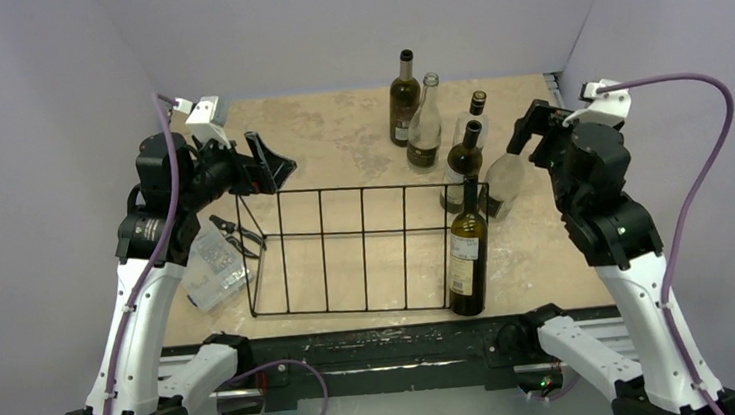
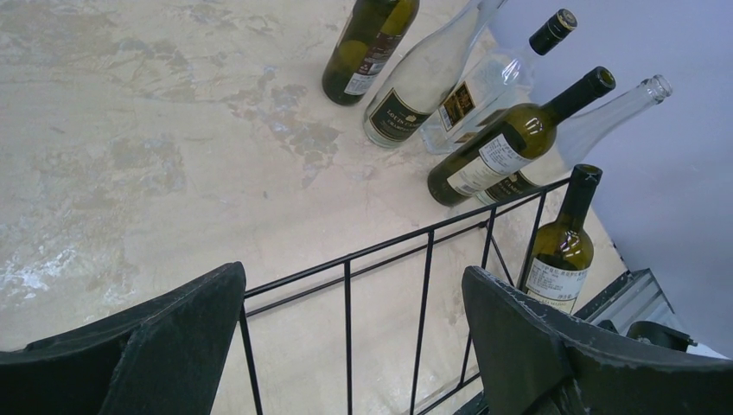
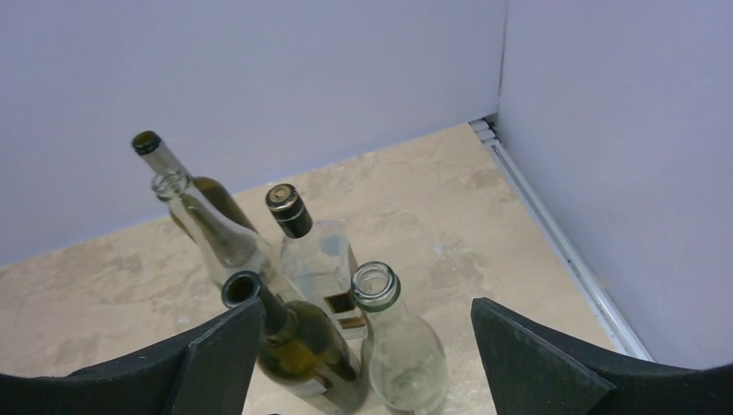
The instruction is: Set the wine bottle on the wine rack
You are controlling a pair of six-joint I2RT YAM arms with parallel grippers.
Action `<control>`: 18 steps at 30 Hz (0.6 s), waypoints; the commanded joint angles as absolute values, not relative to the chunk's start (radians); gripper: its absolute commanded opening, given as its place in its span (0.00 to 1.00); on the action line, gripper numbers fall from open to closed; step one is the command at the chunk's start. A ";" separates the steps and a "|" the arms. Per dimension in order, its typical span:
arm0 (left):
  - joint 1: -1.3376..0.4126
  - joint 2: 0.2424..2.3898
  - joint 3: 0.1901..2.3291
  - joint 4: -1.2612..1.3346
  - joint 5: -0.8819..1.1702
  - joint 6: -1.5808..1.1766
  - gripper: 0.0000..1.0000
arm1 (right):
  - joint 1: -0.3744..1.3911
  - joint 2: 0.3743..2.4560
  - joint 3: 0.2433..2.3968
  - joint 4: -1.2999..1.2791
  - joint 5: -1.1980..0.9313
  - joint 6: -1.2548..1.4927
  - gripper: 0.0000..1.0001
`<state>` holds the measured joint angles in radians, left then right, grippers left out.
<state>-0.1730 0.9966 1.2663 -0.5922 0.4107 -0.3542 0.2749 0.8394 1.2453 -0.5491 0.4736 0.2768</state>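
The wine rack [image 1: 364, 236] is a black wire frame in the middle of the table. It also shows in the left wrist view [image 2: 346, 259]. A dark green wine bottle [image 1: 468, 257] stands upright at the rack's right end, against its wires [image 2: 560, 252]. I cannot tell whether it is inside the frame. My left gripper [image 1: 274, 161] is open and empty above the rack's left end [image 2: 354, 346]. My right gripper [image 1: 529, 129] is open and empty, above a tall clear bottle [image 3: 399, 350] and a dark bottle [image 3: 298, 350].
Several more bottles stand behind the rack's right end: a dark one [image 1: 402, 99], a tall clear one [image 1: 424, 127], a black-capped clear one [image 1: 472, 120], a dark green one [image 1: 463, 164] and a second tall clear one [image 1: 505, 183]. A clear organiser box [image 1: 213, 266] lies left of the rack.
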 commanded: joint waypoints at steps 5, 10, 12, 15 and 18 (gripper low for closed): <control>-0.181 0.972 1.298 -0.553 0.438 -0.370 0.96 | 0.275 0.964 1.204 -0.479 0.550 0.295 0.97; -0.181 0.960 1.296 -0.554 0.420 -0.367 0.96 | 0.262 1.015 1.186 -0.475 0.533 0.310 0.97; -0.181 0.960 1.296 -0.555 0.421 -0.369 0.96 | 0.255 1.022 1.168 -0.460 0.527 0.316 0.95; -0.182 0.960 1.295 -0.553 0.424 -0.369 0.96 | 0.243 1.026 1.133 -0.433 0.531 0.313 0.92; -0.181 0.962 1.293 -0.549 0.431 -0.373 0.96 | 0.224 1.030 1.109 -0.410 0.514 0.317 0.87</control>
<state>-0.1730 0.9730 1.2663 -0.5922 0.4183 -0.3573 0.2455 1.0348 1.1343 -0.4843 0.5243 0.2989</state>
